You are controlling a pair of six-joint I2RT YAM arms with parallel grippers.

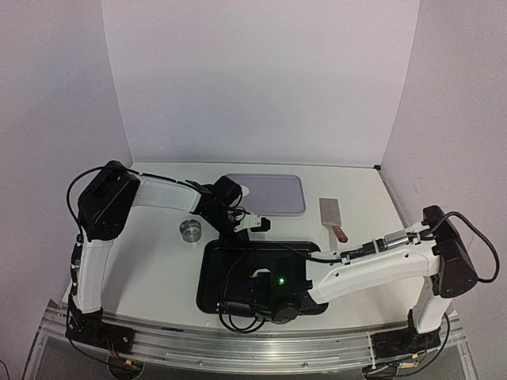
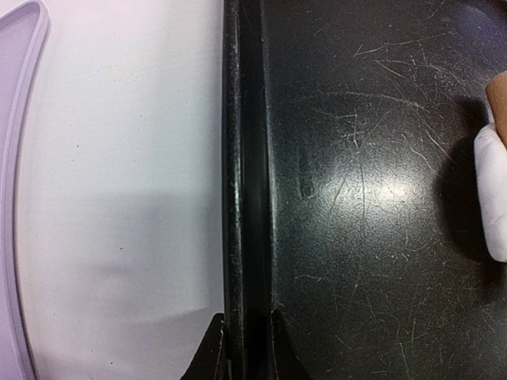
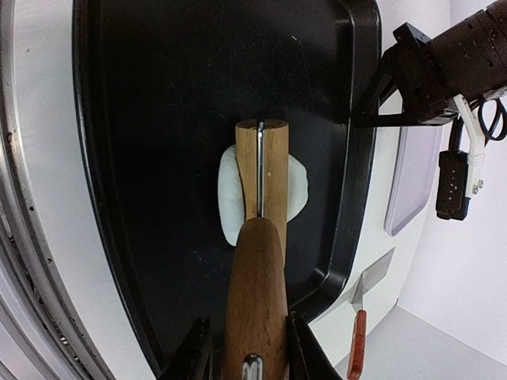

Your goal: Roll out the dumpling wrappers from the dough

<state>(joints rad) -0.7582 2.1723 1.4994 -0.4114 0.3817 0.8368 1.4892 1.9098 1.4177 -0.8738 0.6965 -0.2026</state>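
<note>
The dough (image 3: 229, 198) is a flattened white patch with an uneven outline lying in the black tray (image 3: 158, 119). A wooden roller (image 3: 257, 277) rests across it, its head (image 3: 274, 166) covering the dough's middle. My right gripper (image 3: 249, 321) is shut on the roller's handle. At the tray's far edge, my left gripper (image 2: 247, 317) is shut on the tray rim (image 2: 242, 198). At the right border of the left wrist view, the dough (image 2: 493, 194) and the roller end (image 2: 499, 95) show. A dumpling wrapper is partly in view on the lilac tray.
A lilac tray (image 1: 273, 194) lies at the back of the table. A round metal cutter (image 1: 190, 229) stands left of the black tray (image 1: 230, 257). A scraper with a red handle (image 1: 333, 218) lies to its right. White walls enclose the table.
</note>
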